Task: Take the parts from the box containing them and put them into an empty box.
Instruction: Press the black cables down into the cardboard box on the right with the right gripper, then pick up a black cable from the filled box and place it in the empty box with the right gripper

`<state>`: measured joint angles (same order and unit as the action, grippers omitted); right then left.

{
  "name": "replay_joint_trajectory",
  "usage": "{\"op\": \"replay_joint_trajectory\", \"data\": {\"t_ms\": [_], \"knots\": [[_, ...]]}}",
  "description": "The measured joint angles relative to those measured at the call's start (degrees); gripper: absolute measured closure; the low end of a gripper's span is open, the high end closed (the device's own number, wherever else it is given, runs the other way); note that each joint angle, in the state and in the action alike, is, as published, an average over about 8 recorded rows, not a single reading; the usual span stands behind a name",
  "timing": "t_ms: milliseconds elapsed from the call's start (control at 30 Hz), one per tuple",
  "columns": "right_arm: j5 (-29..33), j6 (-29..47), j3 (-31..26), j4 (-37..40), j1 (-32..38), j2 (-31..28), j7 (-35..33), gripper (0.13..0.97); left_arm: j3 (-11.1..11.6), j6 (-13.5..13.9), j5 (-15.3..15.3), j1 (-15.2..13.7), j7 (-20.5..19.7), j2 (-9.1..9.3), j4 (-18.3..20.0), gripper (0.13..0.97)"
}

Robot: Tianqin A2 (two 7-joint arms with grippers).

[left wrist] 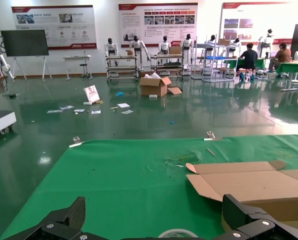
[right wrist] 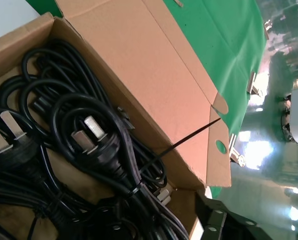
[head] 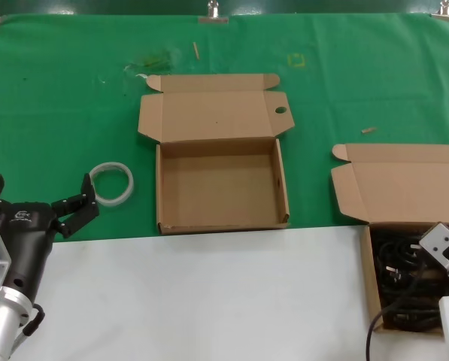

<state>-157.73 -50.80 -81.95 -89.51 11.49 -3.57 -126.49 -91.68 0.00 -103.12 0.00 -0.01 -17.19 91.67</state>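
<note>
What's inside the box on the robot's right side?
The box holds bundles of black power cables with plugs. The cables cover most of its bottom, and the right gripper hides part of the pile from above.

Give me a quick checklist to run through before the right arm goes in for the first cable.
1. Empty box open, nothing inside: ok.
2. Cables exposed in the full box, lid back: ok.
3. Right end effector above the full box: ok; about half open; closing or not: cannot tell.
4. Cables separate enough to lift one: ok, they are tied in bundles.
5. Left end effector open, clear of both boxes, beside the tape ring: ok.
</note>
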Motion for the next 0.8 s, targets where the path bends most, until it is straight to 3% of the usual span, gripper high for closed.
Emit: {"op": "replay_joint_trajectory", "data": {"t_ms": [233, 333, 600, 800], "knots": [[0.00, 0.24, 1.10, 0.14, -0.11, 0.43, -0.36, 0.671, 0.00, 0.00, 0.00, 0.00, 0.00, 0.00, 0.00, 0.132], [0.00, 0.33, 1.48, 0.18, -0.08, 0.61, -0.44, 0.671, 0.00, 0.00, 0.00, 0.00, 0.00, 0.00, 0.00, 0.132], [0.00, 0.46, 2.31, 0.15, 0.23, 0.77, -0.86, 0.829, 0.00, 0.00, 0.01, 0.00, -0.04, 0.00, 0.00, 0.132], [0.00, 0.08, 2.00, -0.74, 0.55, 0.77, -1.05, 0.866, 0.00, 0.00, 0.02, 0.00, -0.04, 0.00, 0.00, 0.132]]}}
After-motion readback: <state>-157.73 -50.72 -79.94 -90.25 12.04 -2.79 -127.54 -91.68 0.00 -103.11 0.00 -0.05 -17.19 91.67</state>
